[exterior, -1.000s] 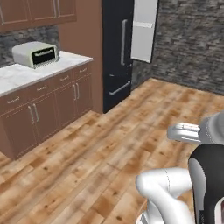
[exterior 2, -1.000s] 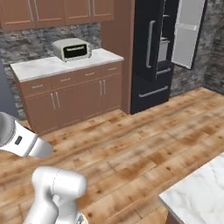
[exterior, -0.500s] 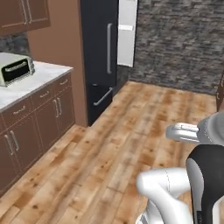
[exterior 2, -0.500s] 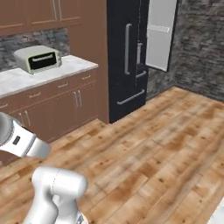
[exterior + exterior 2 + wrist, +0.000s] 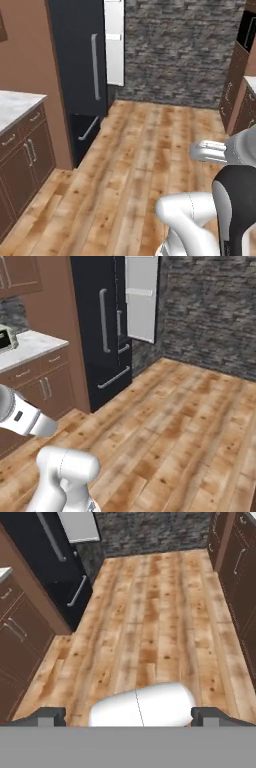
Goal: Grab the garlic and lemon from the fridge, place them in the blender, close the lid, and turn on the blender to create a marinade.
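The gripper [image 5: 128, 716] has its 2 dark fingertips [image 5: 49, 716] spread wide apart at the bottom of the hand view, with nothing between them; they hang over bare wooden floor [image 5: 150, 612].

Taking the fridge [image 5: 80, 75] as landmark: it stands tall and dark ahead of the arm and to its left, 1 grey bar handle [image 5: 94, 66] on its partly open near door and a second bar on the drawer below. Its far door [image 5: 114, 42] is swung open, showing a white inner face with bins. Garlic and lemon cannot be made out from here.

Just left of the fridge runs a brown panel, then brown cabinets [image 5: 45, 388] under a pale marble counter [image 5: 27, 348]. Behind the fridge stands a grey stone wall [image 5: 180, 50].
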Motion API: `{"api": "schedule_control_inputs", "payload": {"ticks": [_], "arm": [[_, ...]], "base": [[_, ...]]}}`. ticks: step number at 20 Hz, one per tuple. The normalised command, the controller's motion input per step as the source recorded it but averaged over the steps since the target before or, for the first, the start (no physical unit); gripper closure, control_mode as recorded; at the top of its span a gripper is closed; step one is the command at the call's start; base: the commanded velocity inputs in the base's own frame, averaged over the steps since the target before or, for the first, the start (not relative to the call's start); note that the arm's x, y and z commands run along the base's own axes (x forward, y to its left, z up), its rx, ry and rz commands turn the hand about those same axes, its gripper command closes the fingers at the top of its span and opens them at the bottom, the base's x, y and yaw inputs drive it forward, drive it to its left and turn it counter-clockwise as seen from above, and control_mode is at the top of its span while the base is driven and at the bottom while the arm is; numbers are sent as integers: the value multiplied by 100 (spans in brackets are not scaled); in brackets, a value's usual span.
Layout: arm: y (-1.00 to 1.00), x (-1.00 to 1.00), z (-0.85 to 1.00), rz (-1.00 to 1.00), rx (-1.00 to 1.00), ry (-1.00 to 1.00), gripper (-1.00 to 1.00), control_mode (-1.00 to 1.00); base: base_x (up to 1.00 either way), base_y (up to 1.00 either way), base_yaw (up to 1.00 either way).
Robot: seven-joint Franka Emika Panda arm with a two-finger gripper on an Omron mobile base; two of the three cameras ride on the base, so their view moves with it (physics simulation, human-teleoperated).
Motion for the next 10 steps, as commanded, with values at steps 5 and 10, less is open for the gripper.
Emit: {"api": "schedule_control_inputs", "payload": {"ticks": [5,10], "arm": [[0,0,0,0,0,0,-100,100],[0,0,0,0,0,0,-100,100]], "base": [[100,-19,-12],[100,-36,1]]}}
